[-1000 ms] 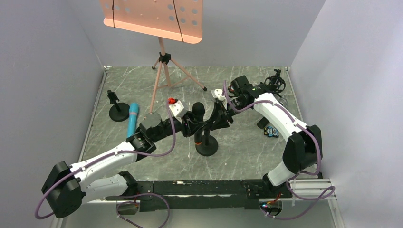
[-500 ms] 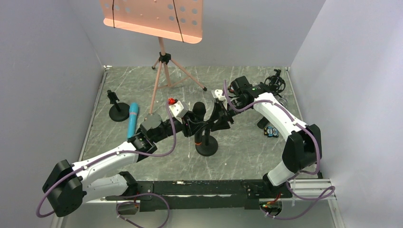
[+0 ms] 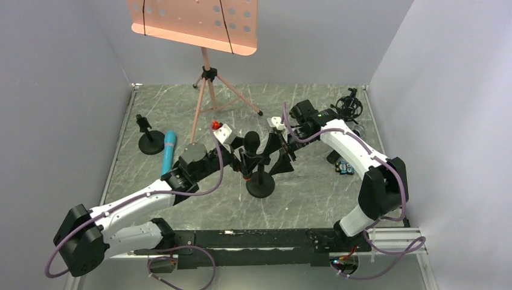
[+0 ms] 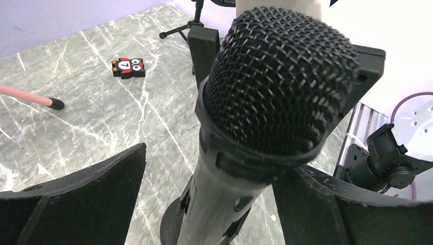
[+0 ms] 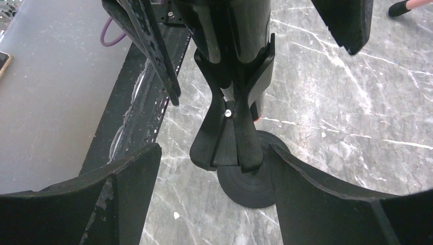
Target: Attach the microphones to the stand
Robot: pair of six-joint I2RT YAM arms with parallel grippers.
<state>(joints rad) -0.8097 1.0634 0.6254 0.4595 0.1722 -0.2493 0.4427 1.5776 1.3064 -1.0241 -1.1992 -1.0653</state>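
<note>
A black microphone with a mesh head and an orange end ring stands upright in the clip of a round-based stand mid-table. My left gripper is open, with the microphone's body between its spread fingers. My right gripper is open too, its fingers either side of the stand's clip and base and apart from them. A cyan-blue microphone lies on the table at the left.
A second, empty small stand stands at far left beside the cyan microphone. A pink music stand on a tripod rises at the back. Small colourful blocks lie right of centre, and a black round mount sits at the back right.
Both grippers have opened and let go of the black microphone, which now stands alone in its stand. Stand and microphone shifted slightly to the left.
</note>
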